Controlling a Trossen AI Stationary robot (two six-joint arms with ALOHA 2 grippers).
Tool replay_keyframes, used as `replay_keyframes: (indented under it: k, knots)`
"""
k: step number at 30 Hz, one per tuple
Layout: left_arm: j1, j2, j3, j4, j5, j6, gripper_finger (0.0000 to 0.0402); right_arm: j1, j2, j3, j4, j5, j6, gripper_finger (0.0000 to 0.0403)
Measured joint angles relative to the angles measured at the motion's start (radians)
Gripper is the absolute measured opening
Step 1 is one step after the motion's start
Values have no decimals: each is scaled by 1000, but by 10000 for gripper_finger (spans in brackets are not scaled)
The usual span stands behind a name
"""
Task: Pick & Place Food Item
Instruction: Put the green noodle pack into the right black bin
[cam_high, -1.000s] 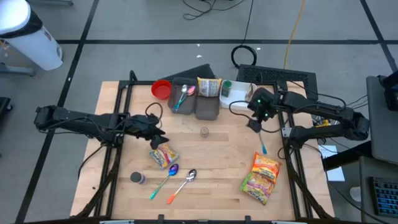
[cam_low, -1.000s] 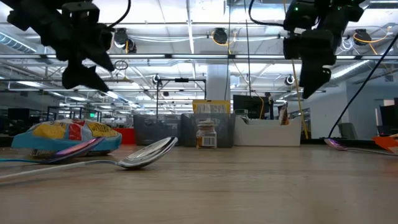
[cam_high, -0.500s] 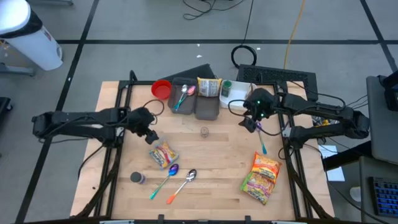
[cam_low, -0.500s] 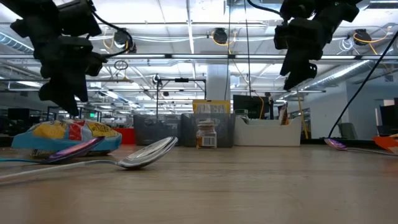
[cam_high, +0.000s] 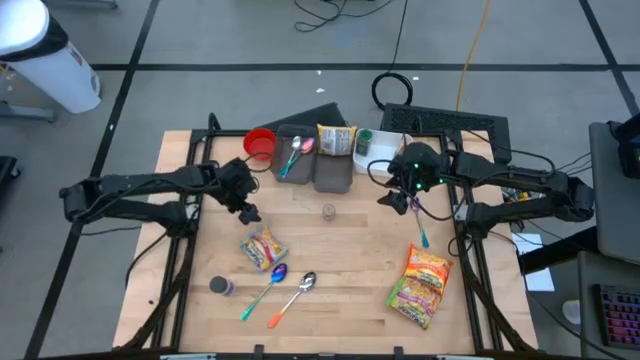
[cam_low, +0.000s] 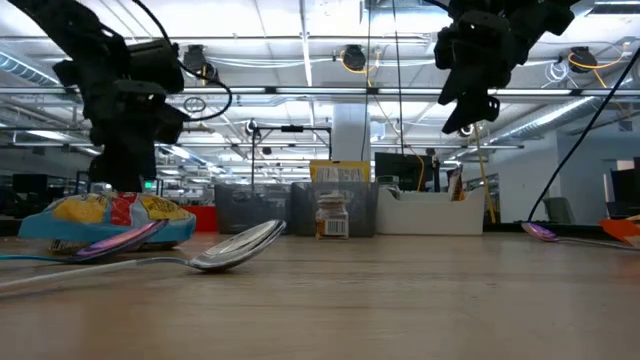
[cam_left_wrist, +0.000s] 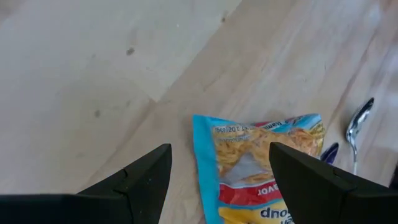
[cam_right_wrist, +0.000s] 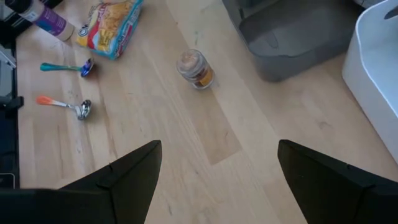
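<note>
Wooden tabletop (cam_high: 350, 250) on a black frame, ringed by grey floor marked with dark tape lines; beyond, in the low view, an open hall under fluorescent strips and ceiling pipework. Along the far edge: red bowl (cam_high: 260, 143), two grey bins (cam_high: 332, 172) (one holding spoons), an upright yellow snack packet (cam_high: 336, 139), a white tray (cam_high: 385, 148). Mid-table, alone, a small jar (cam_high: 328, 211). Nearer the front, blue-edged noodle packet (cam_high: 263, 248) lying flat, with a purple-bowled spoon (cam_high: 264, 289) touching its near corner, a silver spoon with orange handle (cam_high: 293, 297) just beside, and a small purple-labelled bottle (cam_high: 220, 286) off to the left. Second noodle packet (cam_high: 422, 283) flat at the right front, teal-handled spoon (cam_high: 420, 228) above it. Left gripper (cam_high: 247, 211) raised over bare wood just behind the blue-edged packet, fingers apart, holding nothing. Right gripper (cam_high: 395, 198) high near the white tray, fingers spread wide, likewise empty.
</note>
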Motion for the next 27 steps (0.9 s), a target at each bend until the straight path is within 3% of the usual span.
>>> replay_keyframes:
  k: [15, 27]
  knots:
    - [6, 236, 0, 102, 105, 74, 273, 26, 0, 0, -1, 1, 6, 313]
    - [27, 228, 2, 149, 129, 65, 273, 26, -8, 0, -2, -18, -17, 313]
